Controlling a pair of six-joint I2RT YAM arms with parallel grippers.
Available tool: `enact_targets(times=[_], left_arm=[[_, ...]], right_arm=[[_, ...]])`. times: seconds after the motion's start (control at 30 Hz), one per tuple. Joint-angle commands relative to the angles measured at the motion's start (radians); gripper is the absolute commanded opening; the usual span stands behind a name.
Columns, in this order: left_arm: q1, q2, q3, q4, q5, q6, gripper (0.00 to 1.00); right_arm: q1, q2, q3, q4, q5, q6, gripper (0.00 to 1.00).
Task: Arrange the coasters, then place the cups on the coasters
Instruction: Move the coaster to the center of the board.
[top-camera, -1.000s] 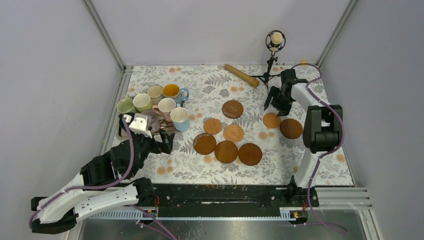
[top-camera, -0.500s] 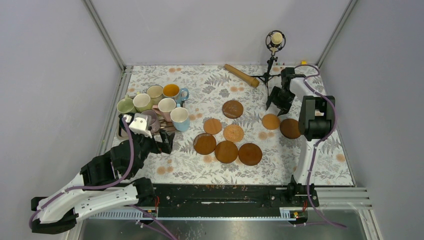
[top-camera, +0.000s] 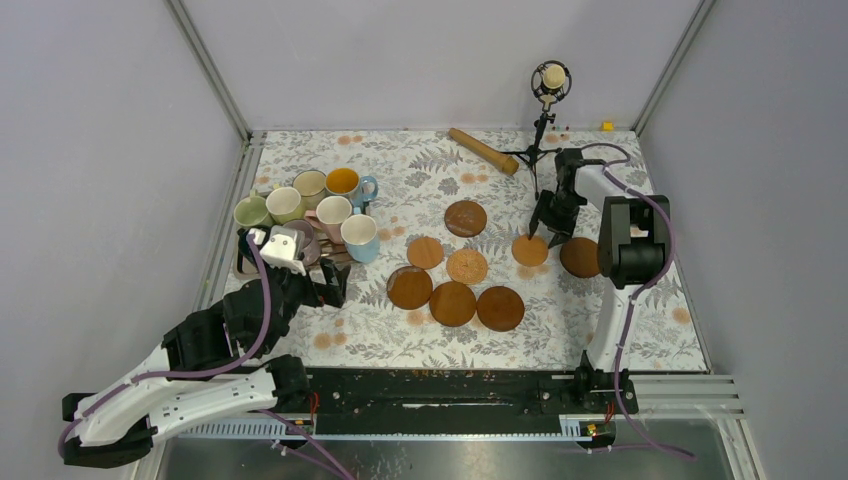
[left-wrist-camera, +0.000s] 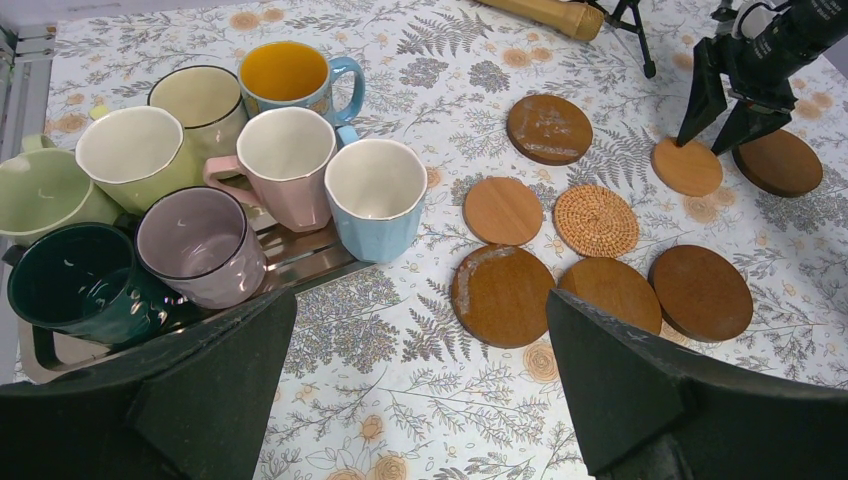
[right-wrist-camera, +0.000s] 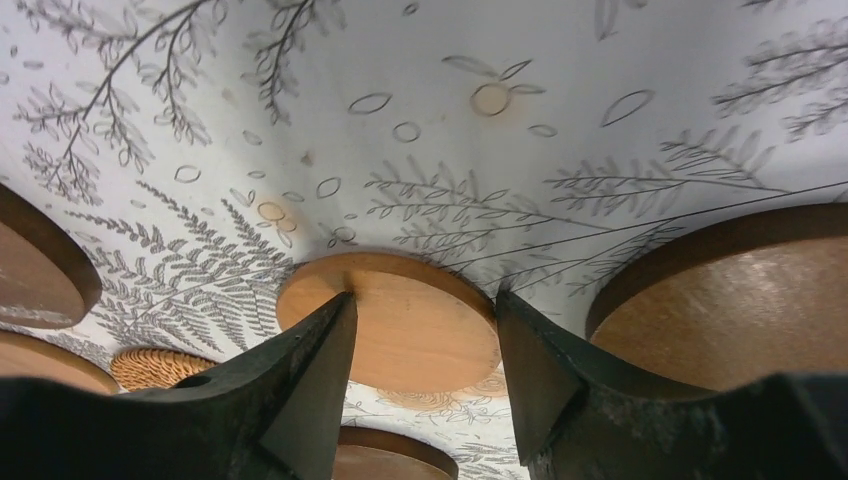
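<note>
Several coasters lie mid-table: a dark one, a tan one, a woven one and three dark ones in a near row. My right gripper points down on a small tan coaster, partly open. Its left fingertip rests on the disc's top, and the right fingertip is at the disc's right edge. Another dark coaster lies just right of it. The cups cluster at the left. My left gripper hovers wide open near them, holding nothing.
The cups stand on and around a metal tray. A wooden rolling pin and a microphone on a tripod stand at the back. Metal frame rails line the table's left and right edges.
My right gripper has moved mostly down. The small tan coaster slid with it, away from the dark one. Its jaws have narrowed. The left arm has not moved.
</note>
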Motion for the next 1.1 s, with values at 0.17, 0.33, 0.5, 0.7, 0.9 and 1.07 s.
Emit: enact_targets(times=[0.17, 0.33, 0.5, 0.7, 0.9, 1.07], left_arm=[[0.004, -0.007, 0.003, 0.042, -0.014, 0.011, 0.98], [0.004, -0.01, 0.004, 0.043, -0.01, 0.011, 0.98], [0.004, -0.013, 0.003, 0.041, -0.006, 0.01, 0.98], [0.004, -0.023, 0.004, 0.042, -0.003, 0.008, 0.98], [0.004, -0.032, 0.002, 0.044, 0.005, 0.006, 0.98], [0.004, -0.025, 0.002, 0.045, 0.009, 0.01, 0.98]], right_arm=[[0.083, -0.064, -0.009, -0.041, 0.006, -0.049, 0.6], [0.126, -0.069, -0.01, -0.071, 0.011, -0.068, 0.59], [0.166, -0.091, -0.055, -0.071, 0.021, -0.066, 0.58], [0.204, -0.165, -0.174, -0.027, 0.023, -0.039, 0.57], [0.207, -0.271, -0.246, 0.03, 0.02, -0.014, 0.55], [0.206, -0.245, -0.105, 0.056, 0.057, 0.03, 0.55]])
